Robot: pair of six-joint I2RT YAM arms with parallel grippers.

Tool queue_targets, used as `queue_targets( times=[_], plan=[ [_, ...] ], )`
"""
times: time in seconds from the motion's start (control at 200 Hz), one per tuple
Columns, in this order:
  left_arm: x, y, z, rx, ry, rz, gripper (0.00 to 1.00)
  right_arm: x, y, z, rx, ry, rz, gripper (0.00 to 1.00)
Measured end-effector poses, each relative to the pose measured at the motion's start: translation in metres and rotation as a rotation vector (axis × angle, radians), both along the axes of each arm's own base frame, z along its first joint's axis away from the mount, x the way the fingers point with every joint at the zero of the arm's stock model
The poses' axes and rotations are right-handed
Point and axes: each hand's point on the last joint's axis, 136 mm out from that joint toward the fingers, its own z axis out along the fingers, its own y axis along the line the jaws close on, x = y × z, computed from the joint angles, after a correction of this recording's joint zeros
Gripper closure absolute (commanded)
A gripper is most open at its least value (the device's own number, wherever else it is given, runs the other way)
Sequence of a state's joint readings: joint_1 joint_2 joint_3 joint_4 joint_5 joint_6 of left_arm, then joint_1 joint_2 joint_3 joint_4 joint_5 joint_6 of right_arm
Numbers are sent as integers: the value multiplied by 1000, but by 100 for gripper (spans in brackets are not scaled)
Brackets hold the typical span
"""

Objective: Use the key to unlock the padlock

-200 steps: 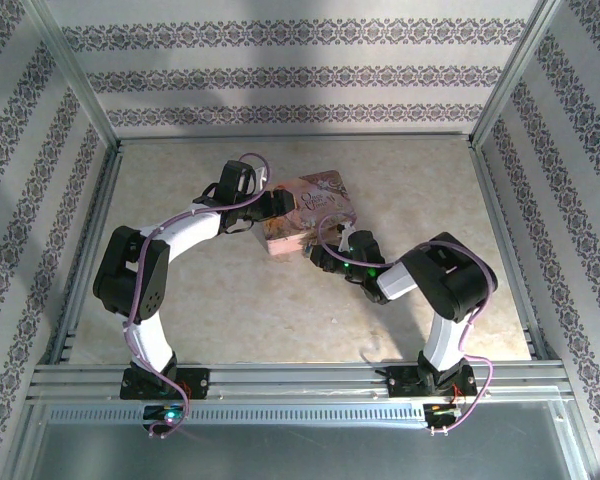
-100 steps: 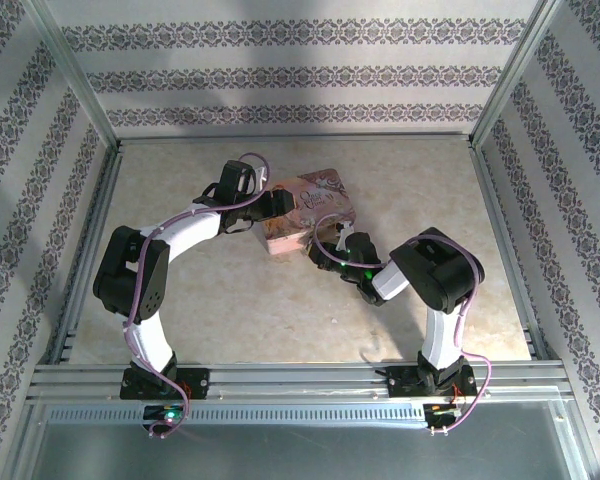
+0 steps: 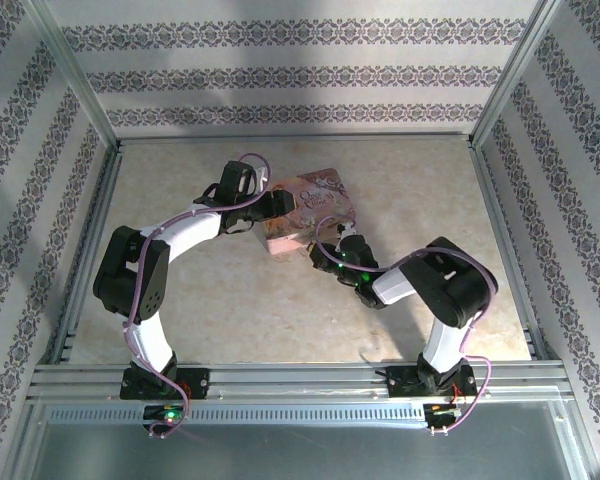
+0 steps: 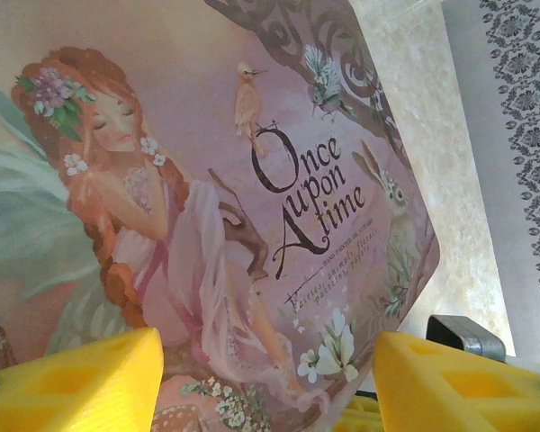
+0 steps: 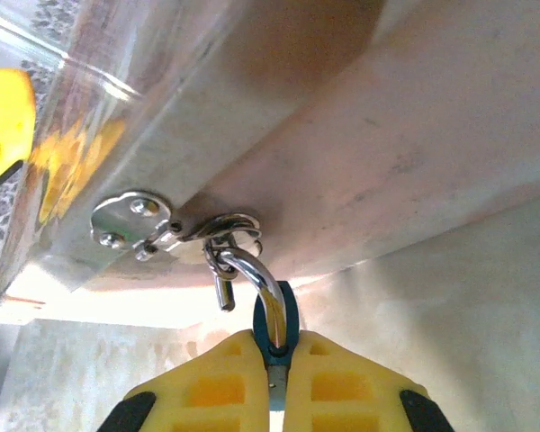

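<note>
Right gripper (image 5: 277, 346): fingers pinched together on the blue body of the padlock (image 5: 276, 317), which hangs from the rings (image 5: 235, 228) of the hasp (image 5: 131, 221) on the pink tin (image 3: 315, 205), at the tin's 6 o'clock edge in the top view. Left gripper (image 4: 270, 373): fingers wide apart over the tin lid; I cannot tell if they touch it. The short metal piece at 9 o'clock of the shackle is its free end, out of the body. Judgement: the lock is already unlocked. Taking it off the hasp remains.
</note>
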State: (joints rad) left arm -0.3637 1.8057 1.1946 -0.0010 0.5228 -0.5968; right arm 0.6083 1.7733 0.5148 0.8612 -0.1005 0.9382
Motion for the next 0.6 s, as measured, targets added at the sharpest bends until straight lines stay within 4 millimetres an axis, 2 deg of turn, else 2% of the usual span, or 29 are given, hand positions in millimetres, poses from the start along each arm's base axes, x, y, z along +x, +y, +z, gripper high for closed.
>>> queue_targets(
  times=[0.24,0.6],
  plan=[
    [-1,-1,-1,7,-9,-11,37,-2,0,2,-193,153,-121,100],
    [-4,-5,-1,0,-7,-23,37,-9,-3,-1,-480,305,-295,100]
  ],
)
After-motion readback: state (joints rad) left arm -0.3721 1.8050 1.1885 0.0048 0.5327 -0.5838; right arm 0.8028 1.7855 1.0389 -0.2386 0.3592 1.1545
